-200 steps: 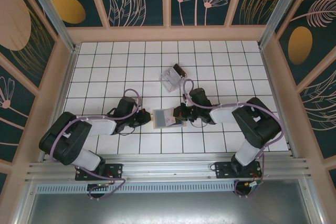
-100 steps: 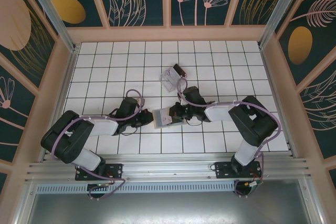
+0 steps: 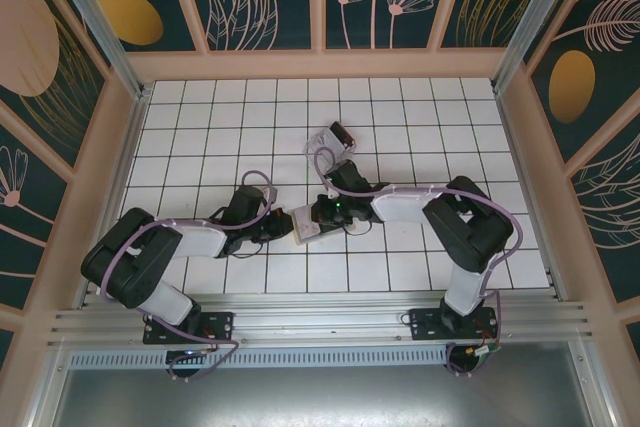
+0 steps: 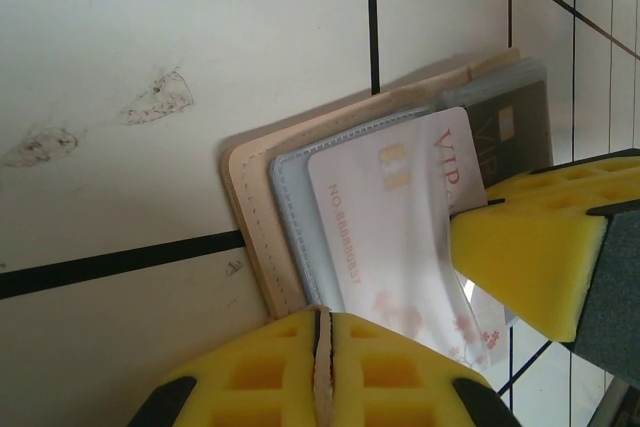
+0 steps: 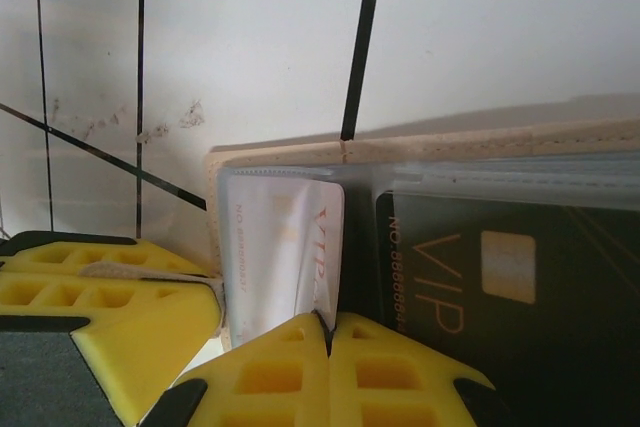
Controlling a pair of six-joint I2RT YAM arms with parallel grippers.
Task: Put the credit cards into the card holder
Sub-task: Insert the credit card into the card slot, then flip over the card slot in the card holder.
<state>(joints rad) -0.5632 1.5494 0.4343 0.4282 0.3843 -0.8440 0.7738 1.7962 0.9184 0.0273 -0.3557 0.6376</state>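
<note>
Right now, your left pincer (image 4: 318, 347) is pressed shut on the edge of the card holder (image 4: 248, 197). A thin tan strip of that holder shows in the seam between the yellow pads. In the top view the holder sits between your two arms, low over the white tiled surface (image 3: 200, 127). You cannot tell from these views whether it rests on the tiles or hangs just above them.

Your right pincer (image 5: 328, 332) is closed too, and the lower edge of the white credit card (image 5: 285, 242) runs into the seam between its pads. That card carries red "VIP" lettering and lies against the clear pocket (image 4: 288, 197) of the holder. Whether it is inside the pocket or on top of it is not clear. Just beside it, the dark credit card (image 5: 490, 287) with gold "VIP" lettering sits behind clear plastic in the holder.

The two pincers are close together, the left one at the holder's left edge, the right one over its middle. Beyond them, farther from the arm bases, a crinkled clear plastic bag lies on the surface, with a dark item at its far edge.
</note>
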